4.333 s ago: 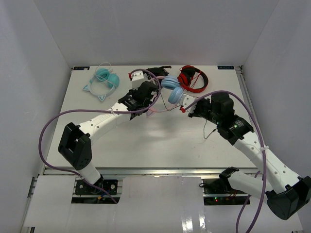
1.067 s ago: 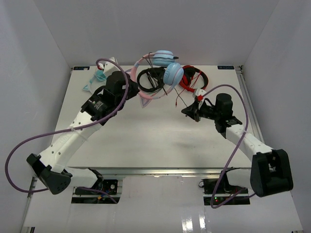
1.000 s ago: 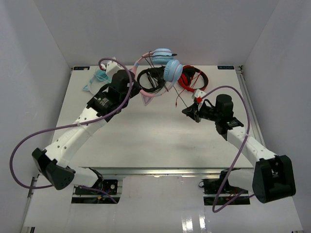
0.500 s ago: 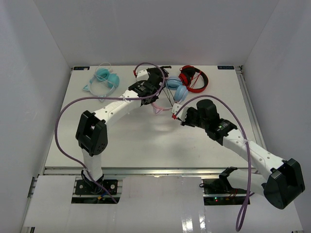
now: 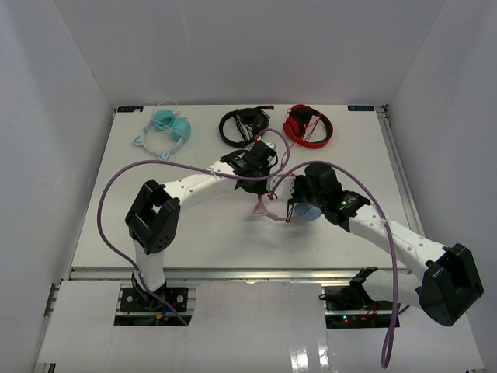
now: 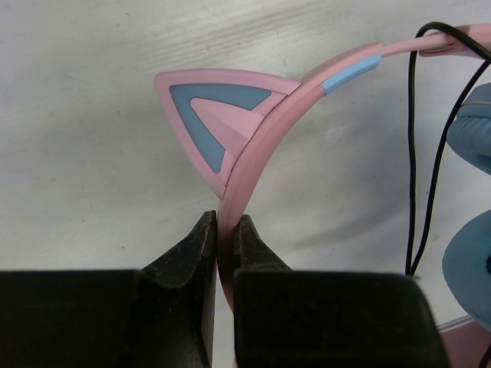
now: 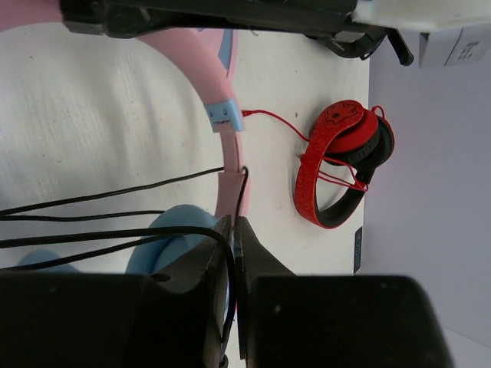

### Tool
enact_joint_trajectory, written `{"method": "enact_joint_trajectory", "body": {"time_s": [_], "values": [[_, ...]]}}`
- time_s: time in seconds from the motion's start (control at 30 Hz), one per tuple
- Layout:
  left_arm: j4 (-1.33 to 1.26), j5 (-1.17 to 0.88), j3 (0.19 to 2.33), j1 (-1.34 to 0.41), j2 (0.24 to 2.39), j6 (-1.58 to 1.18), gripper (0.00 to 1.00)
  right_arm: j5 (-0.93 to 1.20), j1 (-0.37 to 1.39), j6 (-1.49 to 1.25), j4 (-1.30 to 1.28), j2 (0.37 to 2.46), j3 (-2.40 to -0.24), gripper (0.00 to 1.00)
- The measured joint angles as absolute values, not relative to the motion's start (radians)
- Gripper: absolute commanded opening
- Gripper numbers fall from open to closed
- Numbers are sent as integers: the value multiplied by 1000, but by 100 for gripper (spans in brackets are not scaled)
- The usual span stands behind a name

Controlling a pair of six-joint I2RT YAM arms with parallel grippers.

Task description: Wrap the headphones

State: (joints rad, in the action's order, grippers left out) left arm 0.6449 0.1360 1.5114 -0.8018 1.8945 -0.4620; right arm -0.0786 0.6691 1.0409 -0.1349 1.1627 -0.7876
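The headphones are held over mid-table; their pink cat-ear headband point(image 5: 269, 210) and a light blue earcup point(image 5: 308, 213) show between the two grippers. My left gripper point(image 5: 262, 183) is shut on the pink headband point(image 6: 265, 142) just below the cat ear point(image 6: 219, 115); blue earcups point(image 6: 469, 253) and the thin black cable point(image 6: 412, 165) sit to its right. My right gripper point(image 5: 293, 204) is shut on the black cable point(image 7: 238, 188) beside the headband point(image 7: 224, 149) and an earcup point(image 7: 178, 236). Cable loops cross the earcup.
Red headphones point(image 5: 309, 126) lie at the back right and show in the right wrist view point(image 7: 345, 165). Black headphones point(image 5: 242, 124) lie at the back centre. All-teal cat-ear headphones point(image 5: 165, 130) lie at the back left. White walls enclose the table point(image 5: 178, 225).
Both grippers have brought the headphones from the back of the table toward the near middle, lower than a second ago. The left hold is unchanged.
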Motion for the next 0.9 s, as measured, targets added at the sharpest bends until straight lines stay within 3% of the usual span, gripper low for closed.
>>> {"method": "enact_joint_trajectory", "body": {"time_s": [0.13,0.3,0.9], "values": [[617,92,1459,-801,1889,-413,0,-62,667,1049,-114,1166,-769,21],[621,78,1381,-800,1886,-374,0,-29,648,1042,-99,1175,-736,41],[602,4,1300,-758,1840,-329,0,111,461,950,-61,1249,-736,68]]}}
